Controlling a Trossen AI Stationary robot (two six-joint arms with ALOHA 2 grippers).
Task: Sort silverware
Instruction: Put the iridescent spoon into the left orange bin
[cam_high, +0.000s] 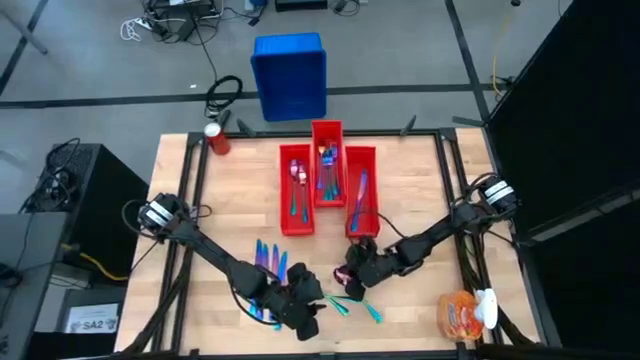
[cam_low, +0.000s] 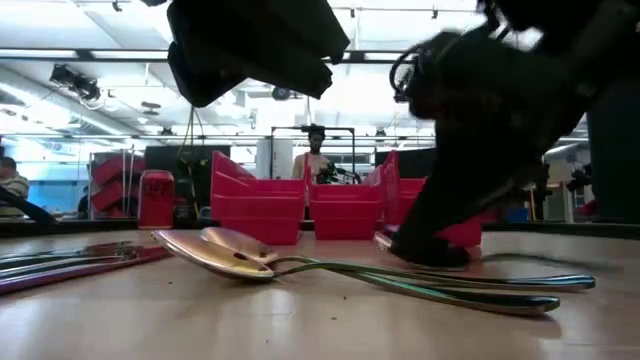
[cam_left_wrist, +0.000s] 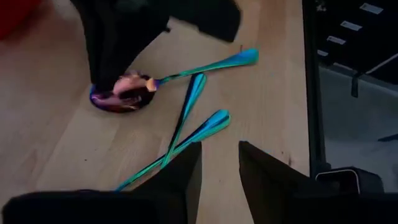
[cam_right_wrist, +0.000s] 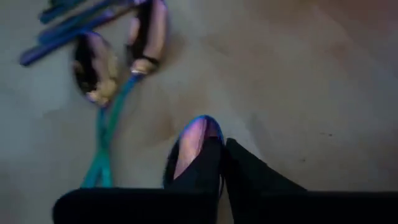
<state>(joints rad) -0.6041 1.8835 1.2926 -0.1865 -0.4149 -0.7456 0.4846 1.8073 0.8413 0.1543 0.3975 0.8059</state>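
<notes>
Pinching a spoon (cam_right_wrist: 198, 140) bowl against the worktop (cam_high: 420, 190) at lower centre of the high view, my right end effector (cam_right_wrist: 219, 163) had its fingers nearly closed on it. My left end effector (cam_left_wrist: 219, 167) hovered narrowly open beside the loose spoons (cam_left_wrist: 186, 118). Judgement: lift slowly, keep grip square, then carry to the red bins (cam_high: 328, 185) above.
</notes>
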